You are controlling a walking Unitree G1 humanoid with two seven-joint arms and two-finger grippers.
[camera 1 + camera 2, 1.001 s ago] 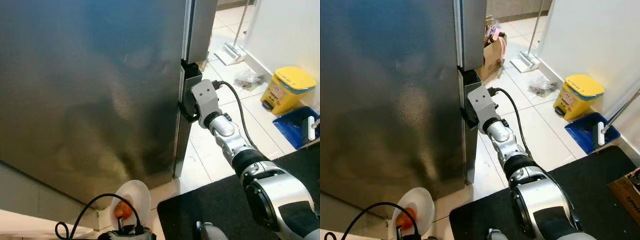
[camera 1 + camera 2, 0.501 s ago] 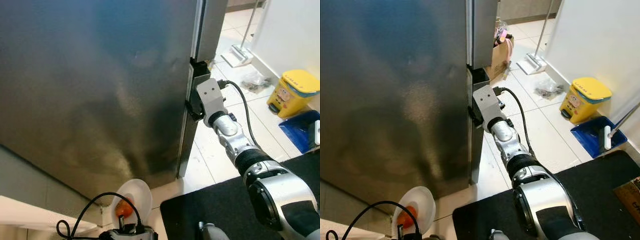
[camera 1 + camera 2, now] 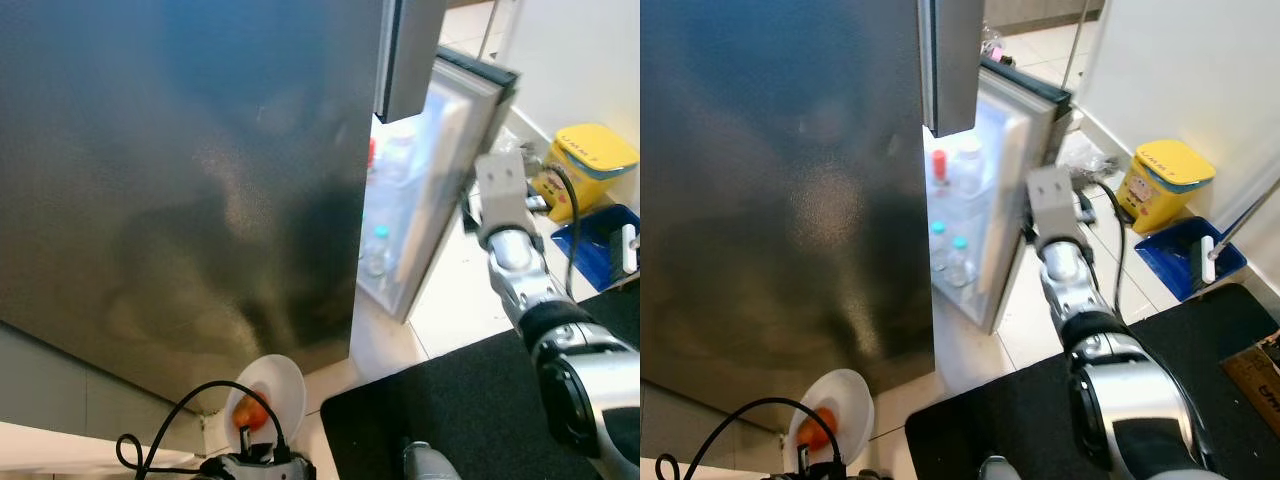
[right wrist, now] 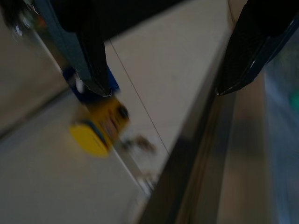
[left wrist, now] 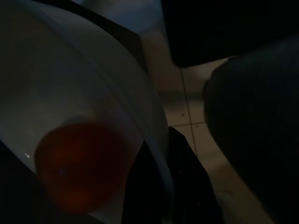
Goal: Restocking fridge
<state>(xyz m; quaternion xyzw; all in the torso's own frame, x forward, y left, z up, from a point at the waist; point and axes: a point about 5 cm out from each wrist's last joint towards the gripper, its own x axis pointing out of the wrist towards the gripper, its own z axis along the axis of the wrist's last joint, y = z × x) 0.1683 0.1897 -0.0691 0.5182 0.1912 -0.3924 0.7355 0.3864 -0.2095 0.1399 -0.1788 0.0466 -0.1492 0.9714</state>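
Steel fridge (image 3: pixel 780 180) stands with its lower door (image 3: pixel 1005 200) swung partly open, bottles (image 3: pixel 955 262) on the shelves. Right gripper (image 4: pixel 163 88), fingers spread, is at the door's edge. Left gripper (image 5: pixel 159 186) clamps a white plate (image 5: pixel 93 93) carrying an orange fruit (image 5: pixel 77 163). I think opening goes on; next, widen the door, then bring the plate inside.

— What sits on the tiled floor (image 3: pixel 1110 275)?
— A black mat (image 3: pixel 1030 420) at its near edge; toward the right edge, by the wall, a yellow bin (image 3: pixel 1165 185) and a blue dustpan (image 3: pixel 1188 258).
— And the open fridge door's shelves (image 3: pixel 962 235)?
— Bottles (image 3: pixel 958 262) stand upright in them.
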